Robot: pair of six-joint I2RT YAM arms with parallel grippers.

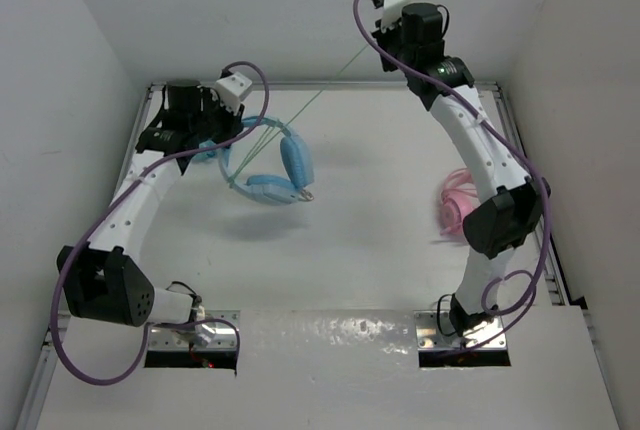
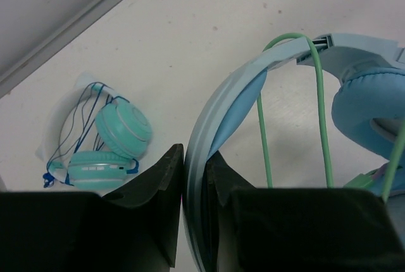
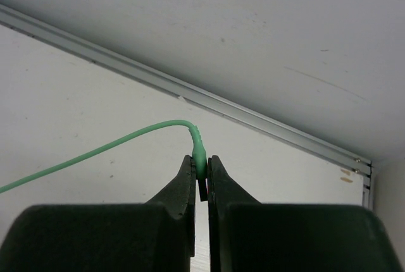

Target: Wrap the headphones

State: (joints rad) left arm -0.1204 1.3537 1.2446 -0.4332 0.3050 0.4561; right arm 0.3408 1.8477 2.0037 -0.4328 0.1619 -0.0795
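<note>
The light sky-blue headphones (image 1: 283, 174) hang over the back left of the table. My left gripper (image 1: 222, 147) is shut on their blue headband (image 2: 231, 92), which runs between the two fingers (image 2: 195, 155). One padded cup (image 2: 364, 111) shows at the right of the left wrist view. The thin pale-green cable (image 2: 323, 95) loops over the headband, then runs taut up and to the right (image 1: 320, 100). My right gripper (image 1: 377, 40) is raised near the back wall and is shut on the cable's green plug end (image 3: 200, 150).
Smaller teal headphones (image 2: 111, 145) with a dark blue cord lie left of the headband, under my left arm. Pink headphones (image 1: 457, 204) lie behind my right arm's elbow. The metal rail (image 3: 253, 117) at the foot of the back wall runs just beyond the right gripper.
</note>
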